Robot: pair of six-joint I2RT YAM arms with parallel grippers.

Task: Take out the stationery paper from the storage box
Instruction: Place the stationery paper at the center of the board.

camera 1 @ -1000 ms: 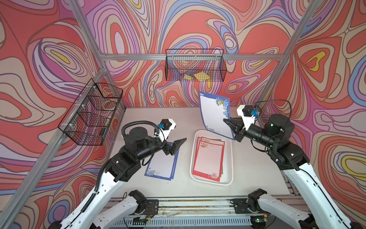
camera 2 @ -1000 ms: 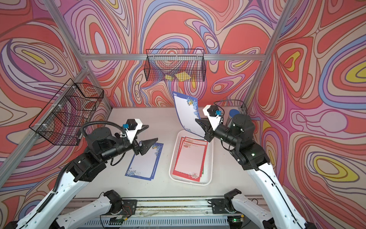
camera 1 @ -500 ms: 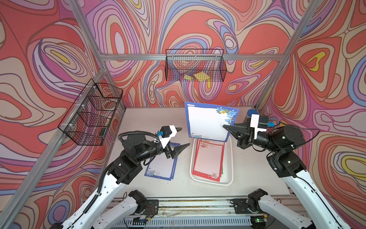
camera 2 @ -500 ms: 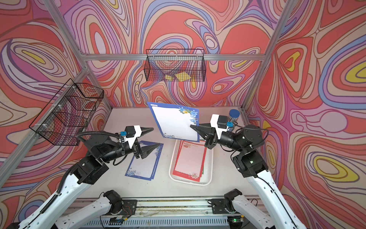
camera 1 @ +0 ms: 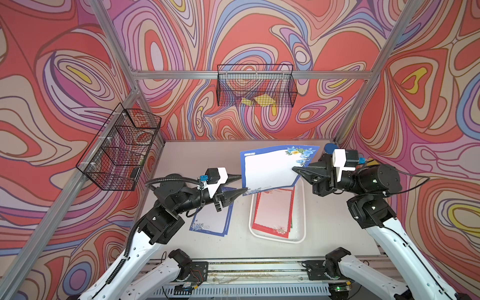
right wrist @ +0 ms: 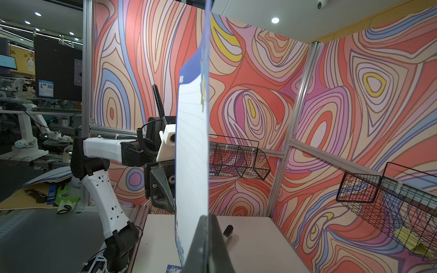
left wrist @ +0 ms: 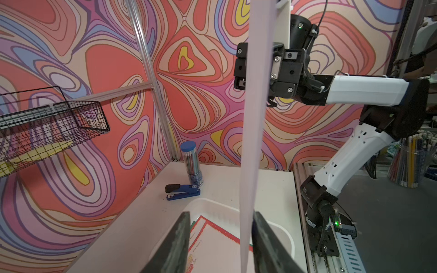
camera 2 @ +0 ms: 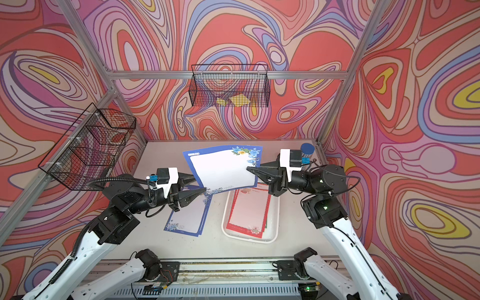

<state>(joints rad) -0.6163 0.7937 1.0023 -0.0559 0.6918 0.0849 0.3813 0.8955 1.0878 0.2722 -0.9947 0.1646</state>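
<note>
The right end effector (camera 1: 294, 168) is pinched tight on the flowered end of a blue-bordered sheet (camera 1: 270, 168) of stationery paper, holding it in the air above the far end of the storage box (camera 1: 303, 215). The left end effector (camera 1: 243, 183) stands partly open with the sheet's opposite edge between its fingers (left wrist: 179, 236). In the left wrist view the paper sits close against one finger with a clear gap to the other, so it is not clamped. Inside the box lie red-bordered sheets (camera 1: 272, 210). A blue-bordered stack (camera 1: 210, 218) lies flat on the worktop (camera 1: 197, 155) just beside the box, on the left arm's side
</note>
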